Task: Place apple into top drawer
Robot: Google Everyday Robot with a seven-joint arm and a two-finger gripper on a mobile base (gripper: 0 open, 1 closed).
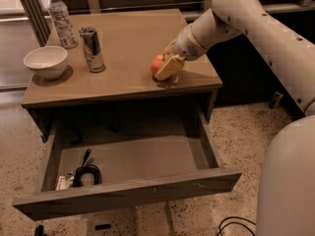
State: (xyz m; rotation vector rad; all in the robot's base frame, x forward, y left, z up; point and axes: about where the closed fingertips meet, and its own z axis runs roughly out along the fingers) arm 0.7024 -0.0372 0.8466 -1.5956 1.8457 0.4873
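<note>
The red-orange apple point(158, 63) is on the right part of the brown table top point(133, 38), near its front edge. My gripper point(167, 65) reaches in from the right and is closing on the apple; one pale finger point(171, 67) covers the apple's right side. The apple is at or just above the table surface. The top drawer point(133, 193) is pulled wide open below the table top, and its grey inside lies straight under the apple's side of the table.
A white bowl point(46, 61), a metal can point(92, 49) and a clear water bottle point(61, 18) stand on the left of the table. A black coiled cable point(86, 172) lies in the drawer's front left corner. My white arm point(256, 18) spans the right side.
</note>
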